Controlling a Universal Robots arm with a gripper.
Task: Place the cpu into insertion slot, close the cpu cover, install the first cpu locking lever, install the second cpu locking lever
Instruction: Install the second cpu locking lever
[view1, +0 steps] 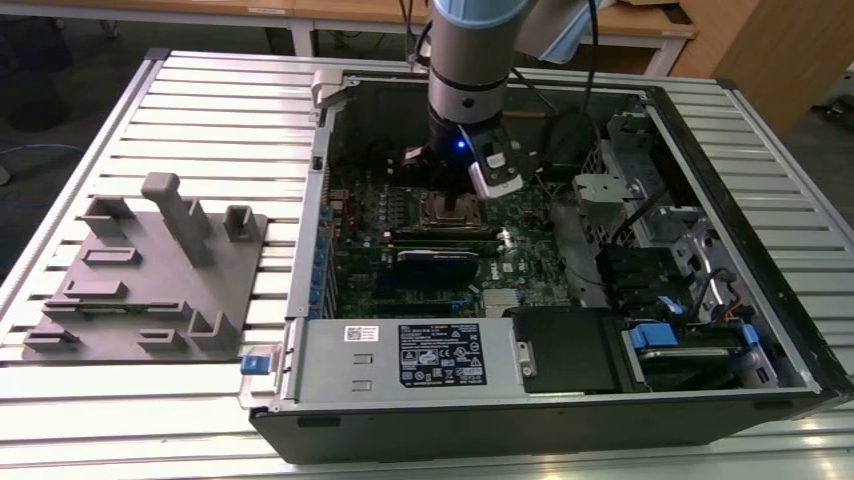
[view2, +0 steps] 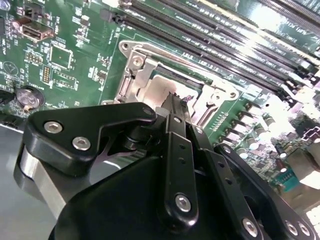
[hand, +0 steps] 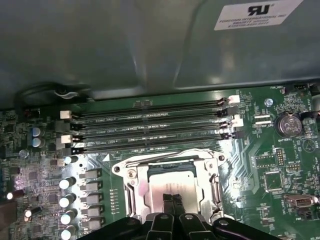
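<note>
My gripper (view1: 462, 207) reaches down inside the open computer case, right over the insertion slot (view1: 441, 213) on the green motherboard. In both wrist views the two black fingers are pressed together, shut with nothing between them, tips (hand: 172, 199) at or just above the cpu (hand: 170, 179). The cpu (view2: 159, 90) lies flat in the slot, its pale silver face showing. The cpu cover (hand: 141, 186), a silver frame, lies down around it; its rim (view2: 131, 82) gleams beside the fingers (view2: 175, 107). I cannot make out how the locking levers stand.
Long black memory slots (hand: 150, 125) run beside the socket, with capacitors (hand: 67, 200) on another side. The grey power-supply box (view1: 400, 355) and drive bays (view1: 667, 300) fill the case's near and right parts. A grey fixture (view1: 147, 280) sits on the slatted table at the exterior view's left.
</note>
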